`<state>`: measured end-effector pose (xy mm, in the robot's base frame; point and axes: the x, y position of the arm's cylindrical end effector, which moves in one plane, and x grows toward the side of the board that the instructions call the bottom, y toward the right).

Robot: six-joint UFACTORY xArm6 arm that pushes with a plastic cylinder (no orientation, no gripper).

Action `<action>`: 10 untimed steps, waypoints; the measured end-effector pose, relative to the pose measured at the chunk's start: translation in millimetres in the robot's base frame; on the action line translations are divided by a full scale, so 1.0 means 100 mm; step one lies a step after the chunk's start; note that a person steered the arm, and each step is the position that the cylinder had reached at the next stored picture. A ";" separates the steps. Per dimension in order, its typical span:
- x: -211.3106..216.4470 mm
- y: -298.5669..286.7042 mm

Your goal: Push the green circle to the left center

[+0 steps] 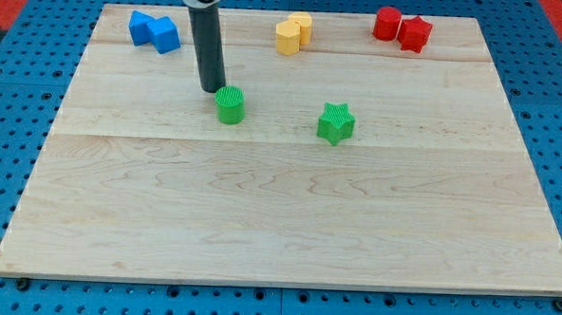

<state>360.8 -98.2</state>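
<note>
— Since the near half of the worktop (288,224) carries only pale wood grain, what comes first as you look farther in?

— Two green blocks, about mid-depth. A green star (336,123) sits a little right of centre, and a green circle (230,106), a short ribbed cylinder, sits left of it, well apart from the star.

— And where is the rod?

— My tip (212,89) rests on the wood just beyond the green circle and slightly to its left, right beside the block; whether it touches I cannot tell. From there the dark rod rises straight up and leaves the picture at the far edge.

— Is there a claw, apart or together?

— No claw shows anywhere, only the bare rod, so nothing can be said about jaws.

— What lies along the far edge?

— Three pairs. At far left, two blue blocks (154,30) touch, their shapes angular but hard to name. Near the far centre, two yellow blocks (292,33) press together. At far right, a red cylinder (388,23) touches a red star (416,33).

— Around the worktop?

— A blue perforated surface (17,117) borders it on all sides.
</note>
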 end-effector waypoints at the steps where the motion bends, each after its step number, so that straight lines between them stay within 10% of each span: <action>1: 0.04 0.46; 8: 0.20 0.84; 10: 0.43 -0.56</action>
<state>403.7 -154.2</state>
